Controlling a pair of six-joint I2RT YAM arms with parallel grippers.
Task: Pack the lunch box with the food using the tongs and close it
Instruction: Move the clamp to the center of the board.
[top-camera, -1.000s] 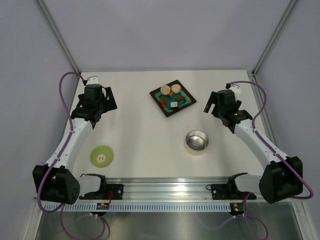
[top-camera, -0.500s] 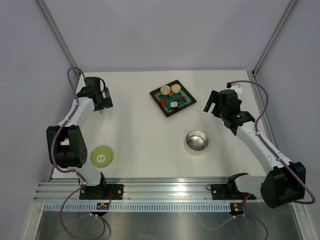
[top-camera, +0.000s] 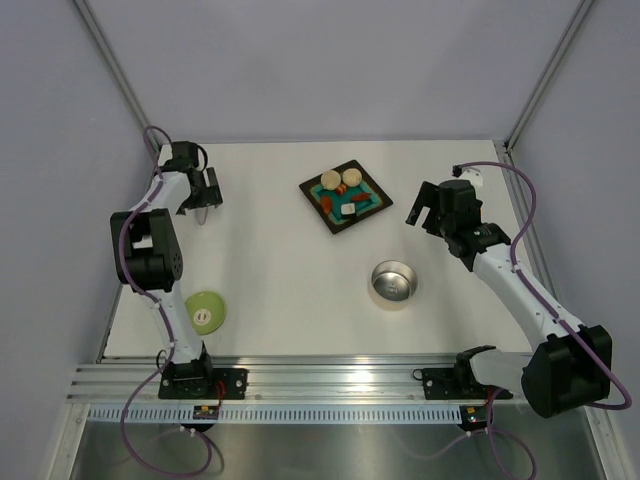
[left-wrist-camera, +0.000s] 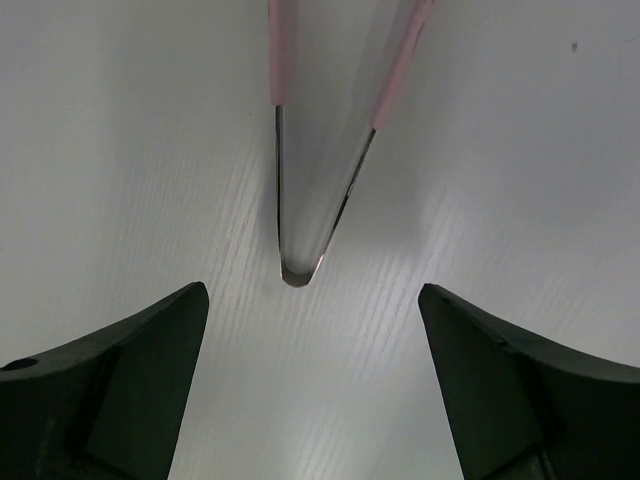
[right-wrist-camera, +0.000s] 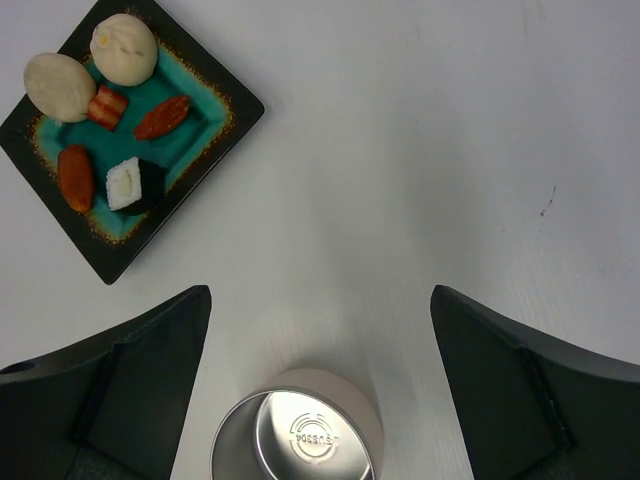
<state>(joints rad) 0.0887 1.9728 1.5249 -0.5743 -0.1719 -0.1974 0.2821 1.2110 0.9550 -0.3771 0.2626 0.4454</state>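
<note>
L claw moved over tongs; lunch box stamped SUS304.

Your left arm stretches forward, elbow raised, left gripper facing down with jaws spread wide; your right arm stretches forward, right gripper facing down, jaws wide apart.

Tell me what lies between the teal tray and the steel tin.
Nothing: the right wrist view shows only bare white table between the teal tray and the steel tin.
</note>
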